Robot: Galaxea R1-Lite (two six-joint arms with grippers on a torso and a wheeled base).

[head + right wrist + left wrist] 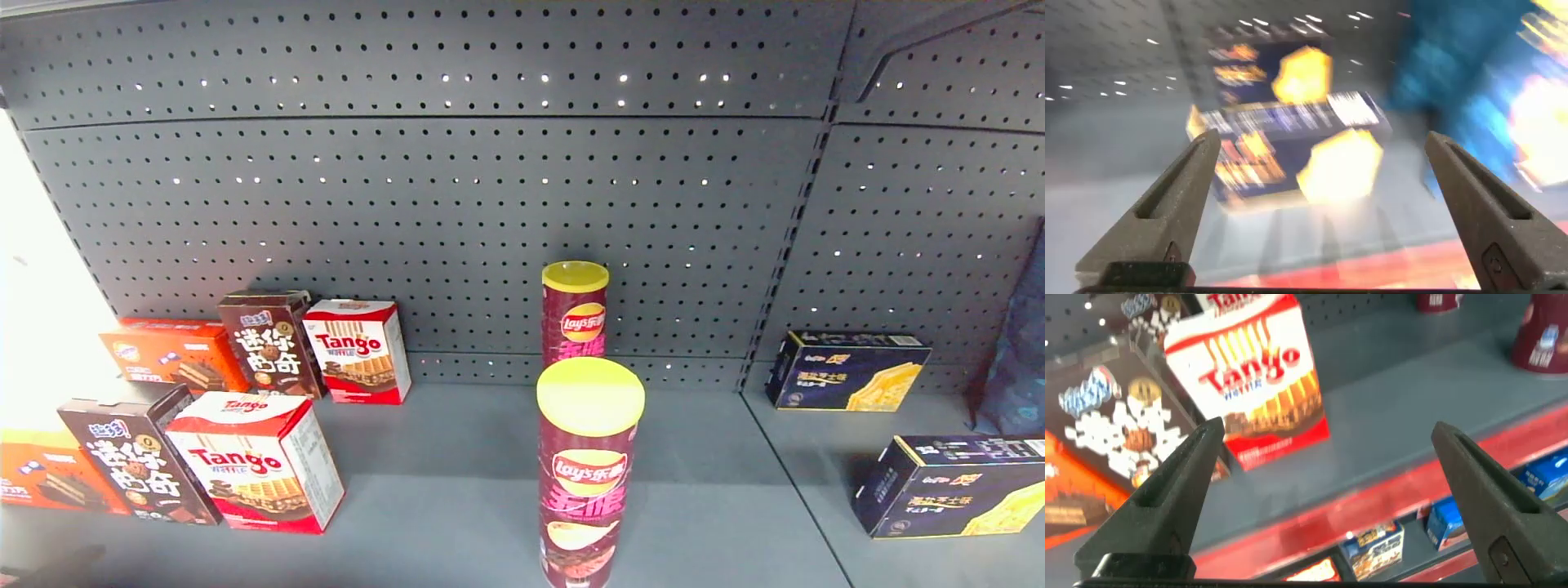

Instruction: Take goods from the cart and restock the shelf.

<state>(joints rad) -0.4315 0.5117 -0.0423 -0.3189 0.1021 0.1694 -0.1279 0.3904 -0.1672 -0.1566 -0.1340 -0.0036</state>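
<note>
Grey perforated steel backs the flat grey shelf (457,490), where stock already stands in rows. At centre is a tall maroon chip can with a yellow lid (588,482) near the front edge, with a second maroon chip can (574,314) directly behind it against the panel. Such cans are probably light and stiff but smooth-walled, so a hold across the middle of the body looks safest, with gentle pressure for the brittle contents. To the robot's right lies a dark-blue carton printed in yellow (951,486). To its left stands a red-and-white wafer box (257,461), just beside a brown biscuit box (135,469). Thin card like this likely dents, so it is best gripped across the narrow sides. The left pincer (1328,429) hangs over the shelf's front lip facing the wafer box, with its jaws spread wide and nothing between them. The right pincer (1323,137) is equally wide apart and empty, and it points at the blurred dark-blue carton.
</note>
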